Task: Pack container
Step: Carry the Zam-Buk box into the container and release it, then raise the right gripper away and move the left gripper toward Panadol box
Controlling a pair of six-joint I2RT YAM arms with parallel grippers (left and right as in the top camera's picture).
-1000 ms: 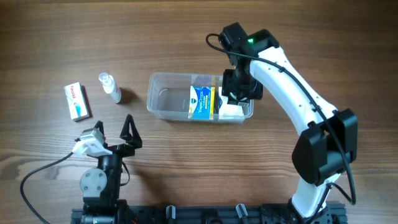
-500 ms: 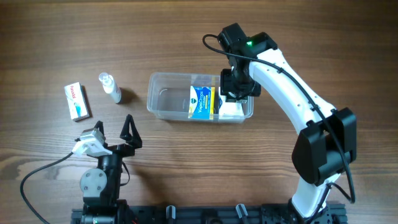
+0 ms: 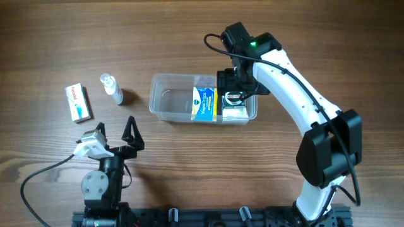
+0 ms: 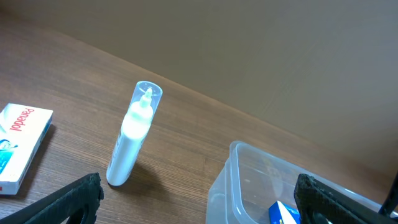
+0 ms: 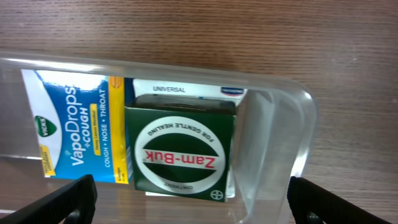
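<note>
Spread wide, the right hand (image 3: pixel 235 96) is hovering over the green box (image 5: pixel 180 152) in the container (image 3: pixel 152 98); the bottle (image 3: pixel 113 89) is likely waiting next.

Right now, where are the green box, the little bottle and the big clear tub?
green Zam-Buk box (image 5: pixel 180 152): right wrist view, middle of its top face.
little bottle (image 4: pixel 127 146): left wrist view, on its white body.
container (image 3: pixel 168 101): overhead view, bare floor at its left end.
</note>
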